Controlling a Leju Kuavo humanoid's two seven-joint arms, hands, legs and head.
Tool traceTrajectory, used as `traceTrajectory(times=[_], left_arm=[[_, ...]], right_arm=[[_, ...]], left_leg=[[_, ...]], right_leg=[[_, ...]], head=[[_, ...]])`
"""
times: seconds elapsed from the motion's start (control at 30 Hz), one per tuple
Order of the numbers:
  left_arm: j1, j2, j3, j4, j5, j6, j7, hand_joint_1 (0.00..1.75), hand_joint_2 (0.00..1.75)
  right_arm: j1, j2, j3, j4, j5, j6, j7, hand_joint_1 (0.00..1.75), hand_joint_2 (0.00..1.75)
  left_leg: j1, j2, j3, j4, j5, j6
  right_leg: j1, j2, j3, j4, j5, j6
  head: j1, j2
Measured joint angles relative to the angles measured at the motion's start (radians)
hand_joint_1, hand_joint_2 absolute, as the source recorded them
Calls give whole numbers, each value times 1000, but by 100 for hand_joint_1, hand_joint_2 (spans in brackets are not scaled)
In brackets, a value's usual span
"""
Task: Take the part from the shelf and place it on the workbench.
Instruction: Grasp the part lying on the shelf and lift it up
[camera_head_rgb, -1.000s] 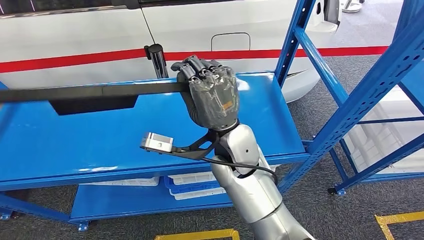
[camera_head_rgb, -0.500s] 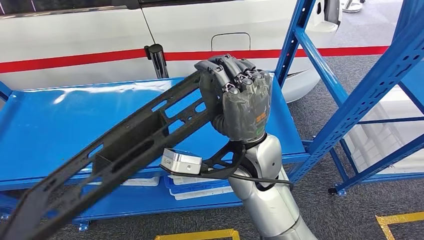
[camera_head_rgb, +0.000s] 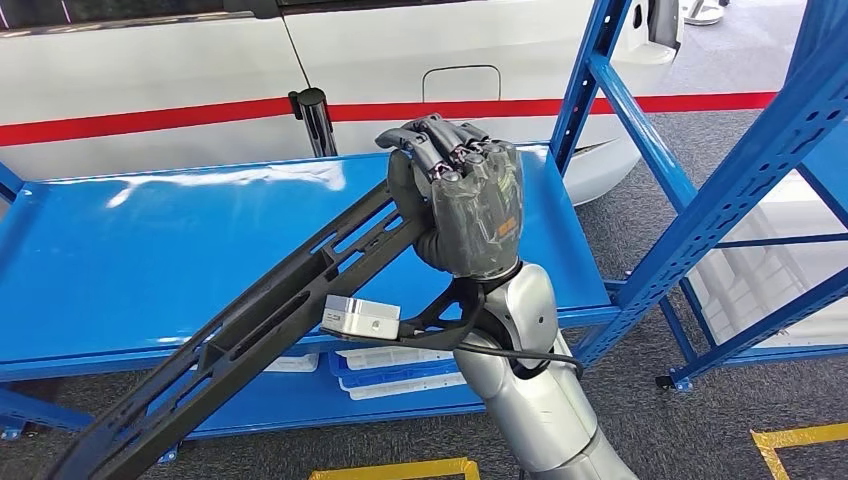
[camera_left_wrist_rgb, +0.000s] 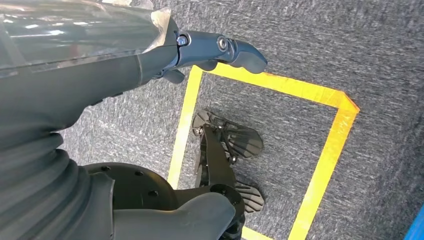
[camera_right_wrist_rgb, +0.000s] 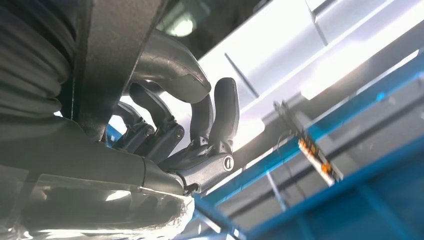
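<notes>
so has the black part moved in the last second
Yes. The right hand holds the part, which has swung from level across the blue shelf to slanting down toward the robot's left.

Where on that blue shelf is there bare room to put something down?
Most of the shelf top is bare: a wide blue patch from its left end to the long black part, bordered behind by the white car. A narrower strip lies between the right hand and the blue post. It is crowded where that hand grips the slanting part.
</notes>
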Motion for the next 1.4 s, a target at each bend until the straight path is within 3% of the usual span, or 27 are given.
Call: traceTrajectory(times=[0.43,0.57,0.67,0.73,0.8,0.83,0.87,0.9,0.97,1.03,1.1,1.17,1.23,1.33,1.37,1.4], left_arm=[[-1,0,2,0,-4,15,66,0,175],[-1,0,4,0,-2,10,66,0,175],[-1,-2,8,0,1,-2,67,0,175],[-1,-4,10,0,2,-13,68,0,175],[0,-4,14,0,1,-20,68,0,175],[1,-4,16,0,-1,-21,68,0,175],[1,-4,17,0,-4,-21,68,0,175],[2,-4,17,0,-6,-20,68,0,175],[2,-5,17,0,-10,-19,69,0,175],[1,-5,17,-1,-11,-19,68,0,175],[0,-5,17,-1,-14,-19,68,0,175],[0,-6,17,-2,-16,-20,68,0,175],[0,-7,17,-2,-18,-22,66,0,175],[0,-7,17,-2,-18,-27,65,0,175],[0,-7,18,-2,-18,-27,65,0,175],[1,-7,18,-2,-18,-28,65,0,175]], right_arm=[[-15,-4,15,31,-53,47,0,175,175],[-18,-5,18,39,-57,49,0,175,175],[-21,-7,19,42,-67,44,0,175,175],[-21,-12,19,43,-82,34,-1,175,175],[-19,-22,16,49,-100,21,-4,175,175],[-17,-28,13,52,-107,16,-6,175,175],[-16,-34,10,56,-112,12,-8,175,175],[-16,-39,8,60,-116,9,-9,175,175],[-18,-46,6,64,-118,7,-9,175,175],[-20,-49,4,64,-120,6,-10,175,175],[-21,-49,2,64,-122,4,-10,175,175],[-22,-49,0,64,-123,3,-10,175,175],[-24,-49,0,64,-125,3,-10,175,175],[-25,-49,0,64,-128,3,-10,175,175],[-25,-49,0,64,-128,3,-10,175,175],[-24,-49,0,64,-128,3,-10,175,175]], left_leg=[[-1,0,-5,11,-5,8],[-2,0,-11,22,-5,19],[1,3,-6,7,16,35],[5,7,-4,-5,30,43],[3,7,-10,-5,34,46],[3,7,-12,-4,35,46],[3,7,-14,-2,36,45],[3,6,-16,2,36,44],[3,5,-23,14,32,39],[1,5,-34,26,30,28],[1,3,-41,33,32,19],[6,0,-49,45,22,10],[11,-2,-74,105,-32,1],[13,-2,-140,283,-137,-8],[13,-2,-146,312,-145,-9],[13,-2,-134,307,-132,-8]], right_leg=[[-3,0,0,0,1,2],[-4,0,1,-1,6,11],[-1,-1,-4,8,-1,21],[1,-2,-38,93,-56,14],[0,-2,-85,232,-120,7],[-2,-2,-96,276,-136,10],[-3,-3,-89,283,-136,17],[-5,-3,-61,247,-122,26],[-10,-4,27,109,-89,40],[-4,-3,77,30,-77,37],[1,0,74,26,-77,29],[-6,0,67,21,-73,17],[-10,-2,59,17,-64,1],[-3,-5,37,19,-49,-18],[-1,-6,29,19,-44,-20],[0,-6,21,20,-38,-21]], head=[[0,0],[0,0],[0,0],[2,0],[4,0],[4,0],[4,0],[5,0],[4,0],[4,0],[3,0],[2,0],[-1,0],[-4,0],[-4,0],[-4,0]])
